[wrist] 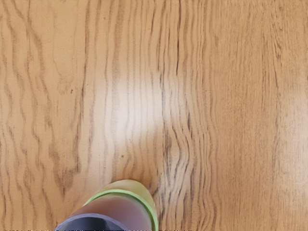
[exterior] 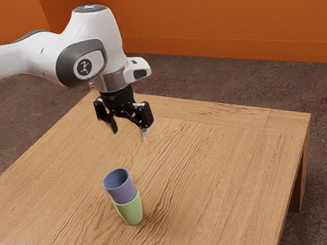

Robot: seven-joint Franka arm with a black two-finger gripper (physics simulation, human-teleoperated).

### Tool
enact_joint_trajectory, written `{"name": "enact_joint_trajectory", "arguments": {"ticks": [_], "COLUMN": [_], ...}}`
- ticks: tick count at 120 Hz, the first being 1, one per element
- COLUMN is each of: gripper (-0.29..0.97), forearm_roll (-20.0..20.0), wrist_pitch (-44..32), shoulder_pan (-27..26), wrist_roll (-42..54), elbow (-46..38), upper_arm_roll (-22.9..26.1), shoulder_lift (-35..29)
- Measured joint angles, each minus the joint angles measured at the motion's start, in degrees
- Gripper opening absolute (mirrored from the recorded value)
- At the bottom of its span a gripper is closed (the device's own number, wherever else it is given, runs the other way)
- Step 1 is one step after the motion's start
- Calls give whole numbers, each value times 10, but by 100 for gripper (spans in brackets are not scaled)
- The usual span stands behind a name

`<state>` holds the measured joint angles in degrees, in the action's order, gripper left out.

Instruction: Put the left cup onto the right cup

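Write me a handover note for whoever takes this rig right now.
Jaws: open, empty, raised over the table, apart from the cups.
Cups: the purple cup sits nested in the green cup, toward the exterior view's lower left; the pair leans slightly.
Done: the stacking looks complete.
Left: nothing apparent, though it is probably worth checking that the leaning stack is steady.
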<state>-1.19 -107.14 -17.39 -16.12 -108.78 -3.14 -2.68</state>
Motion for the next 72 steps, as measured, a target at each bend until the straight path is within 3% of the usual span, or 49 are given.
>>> {"name": "enact_joint_trajectory", "arguments": {"ticks": [39, 72], "gripper": [67, 68], "forearm_roll": [-7, 0], "wrist_pitch": [86, 108], "shoulder_pan": [7, 76], "wrist_roll": [29, 110], "elbow": [96, 150], "upper_arm_roll": [-19, -26], "shoulder_lift": [14, 42]}}
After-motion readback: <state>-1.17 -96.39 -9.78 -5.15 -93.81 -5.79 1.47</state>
